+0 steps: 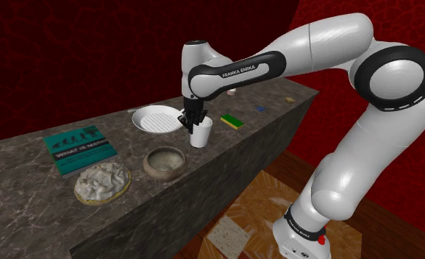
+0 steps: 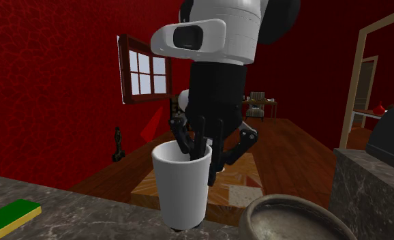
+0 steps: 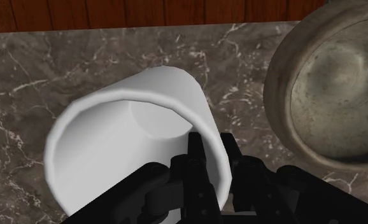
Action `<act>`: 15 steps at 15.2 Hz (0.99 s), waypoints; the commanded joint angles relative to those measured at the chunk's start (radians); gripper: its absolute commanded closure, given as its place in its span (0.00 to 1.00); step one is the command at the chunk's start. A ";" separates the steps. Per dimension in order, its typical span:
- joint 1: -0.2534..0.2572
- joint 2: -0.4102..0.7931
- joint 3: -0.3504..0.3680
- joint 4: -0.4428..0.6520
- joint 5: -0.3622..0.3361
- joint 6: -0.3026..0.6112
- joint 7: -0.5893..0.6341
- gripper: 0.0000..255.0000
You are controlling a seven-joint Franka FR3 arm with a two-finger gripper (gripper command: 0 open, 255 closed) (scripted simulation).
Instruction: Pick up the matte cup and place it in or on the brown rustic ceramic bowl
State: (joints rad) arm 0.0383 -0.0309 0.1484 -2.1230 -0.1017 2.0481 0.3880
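A plain white cup (image 1: 201, 136) stands upright on the dark marble counter (image 1: 27, 199), near its front edge. My black gripper (image 1: 192, 120) comes down on it from above and is shut on the cup's rim. One finger is inside the cup (image 3: 132, 140) and the other outside its wall. The gripper (image 2: 206, 153) clasps the rim side nearest the bowl. The brown rough bowl (image 1: 164, 162) sits just beside the cup (image 2: 182, 184), toward the shoulder view's left, and holds nothing. The bowl's rim (image 2: 291, 204) lies a short gap from the cup. In the wrist view the bowl (image 3: 332, 89) is close beside the gripper (image 3: 211, 159).
A white ridged plate (image 1: 156, 118) lies behind the cup. A green and yellow sponge (image 1: 231, 121) is to its right. A teal book (image 1: 79, 149) and a round crumpled flat thing (image 1: 103, 182) lie left of the bowl. The counter's front edge drops to a wooden floor (image 1: 262, 199).
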 commanded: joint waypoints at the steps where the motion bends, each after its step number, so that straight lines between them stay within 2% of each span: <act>1: -0.001 -0.010 -0.001 0.017 0.003 -0.028 -0.005 1.00; 15: 0.000 -0.054 -0.001 0.159 0.016 -0.211 -0.027 1.00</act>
State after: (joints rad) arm 0.0389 -0.0785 0.1479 -1.9688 -0.0864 1.8478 0.3643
